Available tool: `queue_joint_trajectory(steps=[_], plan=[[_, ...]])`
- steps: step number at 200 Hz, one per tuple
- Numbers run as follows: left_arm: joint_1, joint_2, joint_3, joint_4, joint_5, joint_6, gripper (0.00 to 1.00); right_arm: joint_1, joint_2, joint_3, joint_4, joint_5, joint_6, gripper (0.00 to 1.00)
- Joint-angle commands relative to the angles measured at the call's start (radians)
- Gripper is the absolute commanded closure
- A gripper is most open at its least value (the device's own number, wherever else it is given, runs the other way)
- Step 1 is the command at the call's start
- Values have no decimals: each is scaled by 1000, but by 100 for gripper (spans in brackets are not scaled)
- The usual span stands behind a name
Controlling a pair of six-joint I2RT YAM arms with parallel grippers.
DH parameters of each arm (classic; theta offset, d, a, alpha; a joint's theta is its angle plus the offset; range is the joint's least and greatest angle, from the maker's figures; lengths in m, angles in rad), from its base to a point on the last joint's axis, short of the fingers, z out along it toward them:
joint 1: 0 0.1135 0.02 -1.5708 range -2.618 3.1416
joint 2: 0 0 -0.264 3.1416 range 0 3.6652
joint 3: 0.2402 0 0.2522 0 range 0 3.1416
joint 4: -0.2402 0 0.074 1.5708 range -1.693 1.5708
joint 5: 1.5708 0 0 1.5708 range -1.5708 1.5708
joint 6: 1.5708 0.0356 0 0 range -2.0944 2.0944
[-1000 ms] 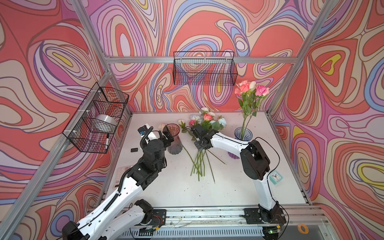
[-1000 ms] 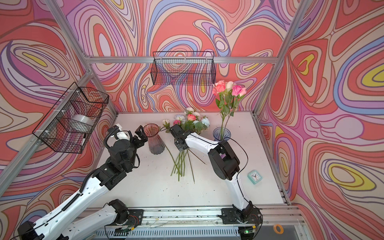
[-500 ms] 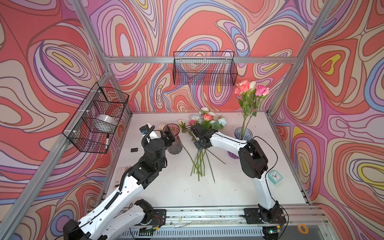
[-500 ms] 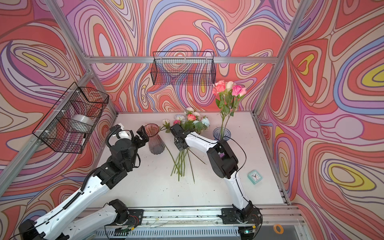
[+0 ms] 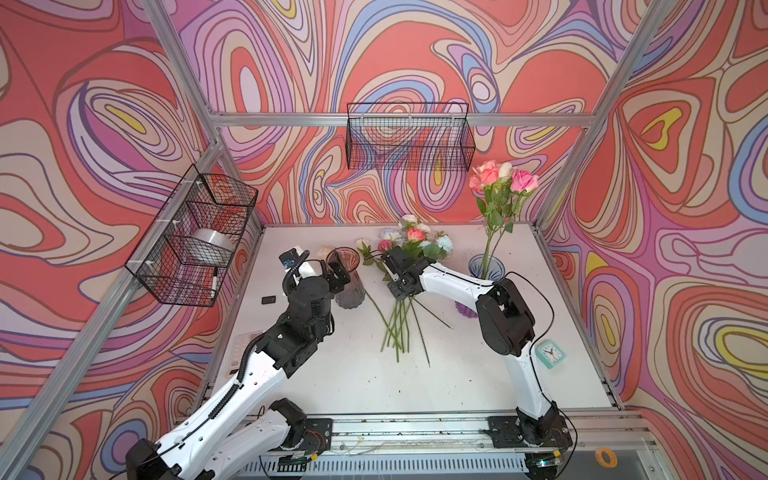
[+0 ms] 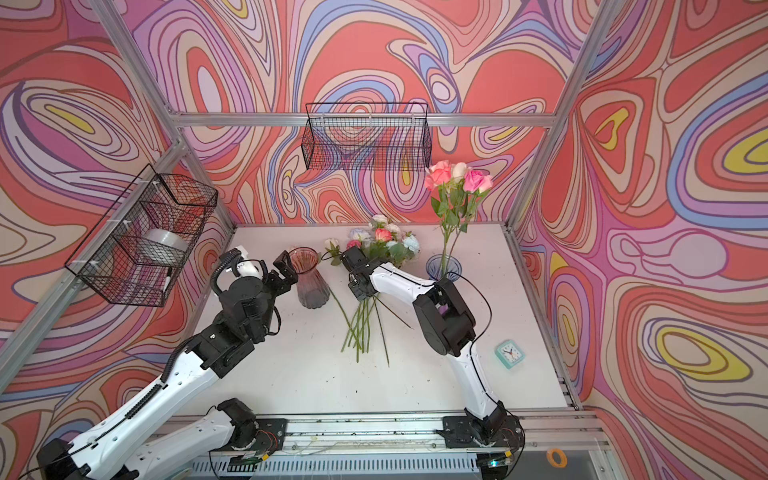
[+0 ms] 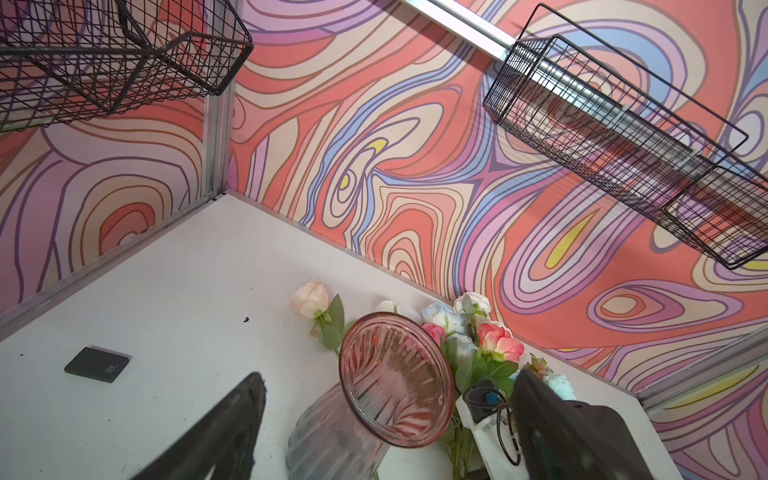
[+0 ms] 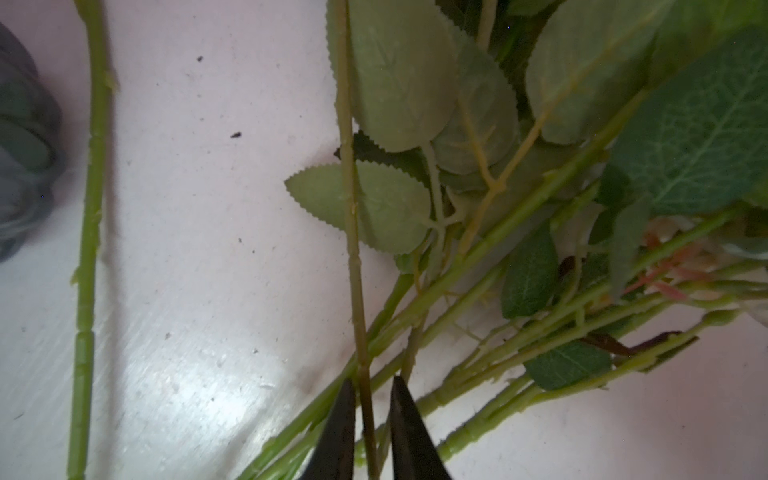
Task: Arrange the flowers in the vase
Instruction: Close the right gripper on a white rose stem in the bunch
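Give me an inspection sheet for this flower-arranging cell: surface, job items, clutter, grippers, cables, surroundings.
Surface: white tabletop, dark specks scattered.
Job's things: loose pile of green-stemmed flowers lying centre; pink ribbed glass vase empty; blue-purple glass vase holding upright roses.
Clutter: mint alarm clock; small black card.
Grippers: left gripper open beside pink ribbed glass vase; right gripper jaws narrow around one green stem, clamp unclear.
Cables: black cable loops on both arms.
Surroundings: swirl-patterned walls; two black wire baskets, side one holding silver tape roll.
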Motion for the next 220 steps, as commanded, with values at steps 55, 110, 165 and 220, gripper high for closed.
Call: queue_joint_trajectory(steps=[55,110,165,220], plan=[[6,5,29,-18,6,-7,8,-6,16,10,-15,-44,-3,92],[6,5,30,-16,7,-6,7,-6,-62,-14,11,-74,23,98],[8,3,25,-5,4,5,7,-6,-194,-97,93,-116,65,100],[34,-12,40,7,135,7,7,-3,-344,-188,160,-202,161,100]])
